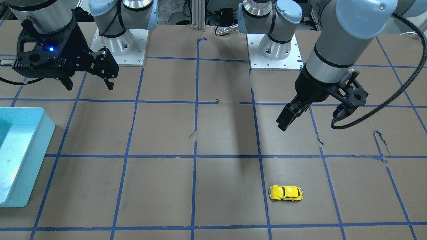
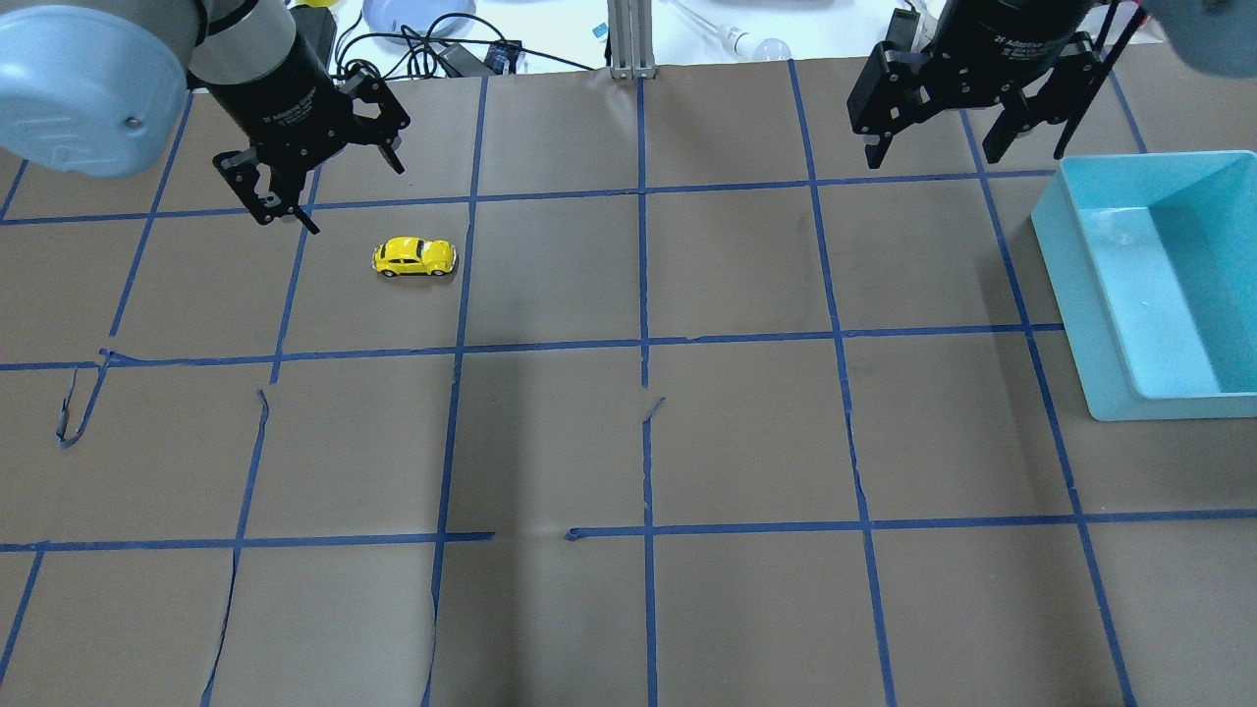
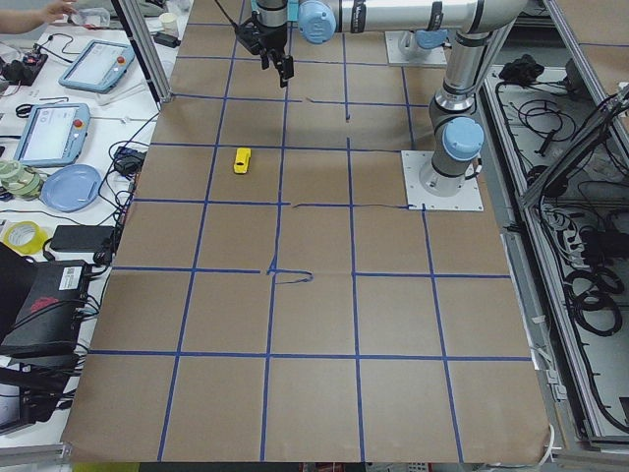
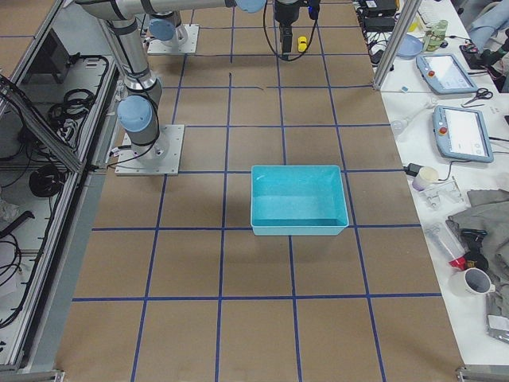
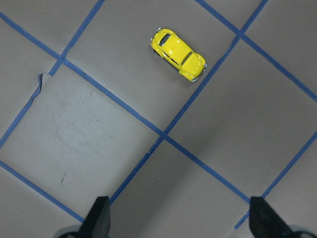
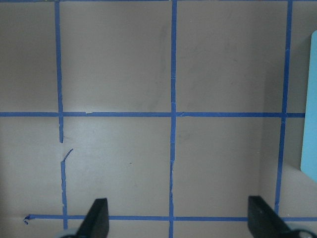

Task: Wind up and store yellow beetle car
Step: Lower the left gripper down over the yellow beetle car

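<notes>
here, two robot arms hang over a taped table with a toy car sitting free

the largest thing is the tabletop (image 2: 628,442), covered in brown paper and split into big squares by lines of blue tape (image 2: 643,295); the tape is torn and lifted in a few spots. next in size is a light blue-green bin (image 2: 1080,304), an open rectangular box with plain walls, sitting well in from the tabletop's right edge, about midway between the robot's side and the far side. nothing can be seen inside it.

the left arm (image 2: 88,79) reaches in over the far left part of the tabletop. its black left gripper (image 2: 344,191) points down at the paper from above, fingers spread wide and holding nothing. the right arm (image 2: 1203,34) reaches over the right part, and the right gripper (image 2: 931,147) hangs about midway between the robot's side and the far edge, its fingers also spread wide and holding nothing. in each wrist camera the two fingertips show at the bottom corners with bare paper between them.

the smallest thing is the yellow beetle car (image 2: 414,257), glossy, with dark windows and silver bumpers. it stands on its wheels near the far left corner of the tabletop, lying lengthwise along the far edge, inside one taped square and close to a tape line. it sits near the left gripper but apart from it, touched by neither gripper, and well apart from the bin.
</notes>
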Motion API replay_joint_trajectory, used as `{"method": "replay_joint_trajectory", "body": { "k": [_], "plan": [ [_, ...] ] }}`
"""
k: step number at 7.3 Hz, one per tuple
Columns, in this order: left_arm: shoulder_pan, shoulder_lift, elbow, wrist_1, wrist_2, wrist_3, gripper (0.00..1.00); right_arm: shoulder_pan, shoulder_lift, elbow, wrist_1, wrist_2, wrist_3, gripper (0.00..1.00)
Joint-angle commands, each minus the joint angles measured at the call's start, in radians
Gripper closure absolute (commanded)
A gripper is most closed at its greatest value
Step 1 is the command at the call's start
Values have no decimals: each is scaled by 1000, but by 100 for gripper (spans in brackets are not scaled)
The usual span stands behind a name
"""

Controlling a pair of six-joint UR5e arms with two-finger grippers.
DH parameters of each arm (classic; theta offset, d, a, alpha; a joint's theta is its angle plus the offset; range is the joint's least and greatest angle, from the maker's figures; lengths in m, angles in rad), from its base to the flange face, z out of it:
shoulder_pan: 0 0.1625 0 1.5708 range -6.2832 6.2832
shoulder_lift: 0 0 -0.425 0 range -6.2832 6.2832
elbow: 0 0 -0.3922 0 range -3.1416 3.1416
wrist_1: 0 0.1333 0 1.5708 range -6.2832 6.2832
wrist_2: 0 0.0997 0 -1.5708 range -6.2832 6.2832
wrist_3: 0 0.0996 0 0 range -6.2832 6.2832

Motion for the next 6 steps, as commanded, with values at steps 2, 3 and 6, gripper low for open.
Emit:
{"method": "replay_joint_trajectory", "body": {
  "k": [2,3,6],
  "plan": [
    [10,-152,12,97,-33,-234,0,-1,0,0,-7,7,-5,0],
    [43,-203,26,97,-33,-242,0,-1,0,0,-6,9,-5,0],
    [95,-311,51,176,-34,-320,0,0,0,0,-7,12,-5,0]
  ]
}}
